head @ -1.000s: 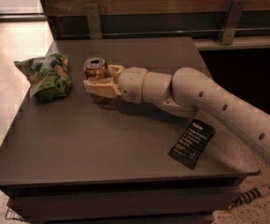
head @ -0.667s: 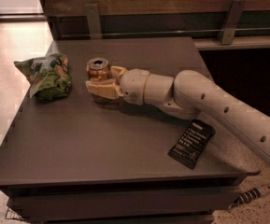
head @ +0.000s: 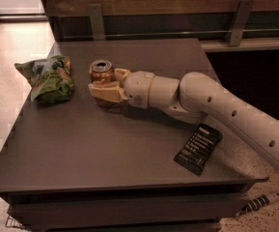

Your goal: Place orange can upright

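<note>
The orange can (head: 101,69) stands upright on the dark grey table (head: 105,149), left of centre toward the back, with its silver pull-tab top facing up. My gripper (head: 104,81) reaches in from the right at table height and is opening around the can's lower body. One tan finger (head: 103,91) crosses in front of the can and the other (head: 122,73) lies behind it. The can's lower half is hidden by the near finger.
A green snack bag (head: 49,79) lies to the left of the can, near the table's left edge. A black flat packet (head: 198,148) lies at the front right under my arm. A wooden wall with metal brackets (head: 96,21) runs behind the table.
The gripper and can have stayed in almost the same place, with the can upright throughout.
</note>
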Tool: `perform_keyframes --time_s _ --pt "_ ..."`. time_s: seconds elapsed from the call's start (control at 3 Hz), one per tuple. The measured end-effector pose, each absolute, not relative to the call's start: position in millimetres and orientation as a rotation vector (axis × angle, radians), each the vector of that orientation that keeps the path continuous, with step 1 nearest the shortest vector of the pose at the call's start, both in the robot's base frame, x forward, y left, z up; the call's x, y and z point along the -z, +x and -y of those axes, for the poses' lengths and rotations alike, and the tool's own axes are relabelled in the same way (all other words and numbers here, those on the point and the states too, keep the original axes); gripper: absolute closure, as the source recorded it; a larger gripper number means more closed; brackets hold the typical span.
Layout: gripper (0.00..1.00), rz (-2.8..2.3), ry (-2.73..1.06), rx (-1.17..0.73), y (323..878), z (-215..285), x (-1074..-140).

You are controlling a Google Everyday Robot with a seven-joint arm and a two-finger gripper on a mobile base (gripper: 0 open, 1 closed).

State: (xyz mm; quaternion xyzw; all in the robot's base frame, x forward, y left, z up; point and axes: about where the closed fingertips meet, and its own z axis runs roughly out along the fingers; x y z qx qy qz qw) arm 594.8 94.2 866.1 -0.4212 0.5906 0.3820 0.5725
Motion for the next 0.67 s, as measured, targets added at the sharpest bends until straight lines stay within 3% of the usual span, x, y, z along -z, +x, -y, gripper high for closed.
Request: perform_keyframes --time_s 0.33,0.67 --pt "0.30 -1.385 -0.988 -0.896 594.7 -94.4 -866.5" --pt "0.07 -1.385 -0.988 -0.896 594.7 -94.4 -866.5"
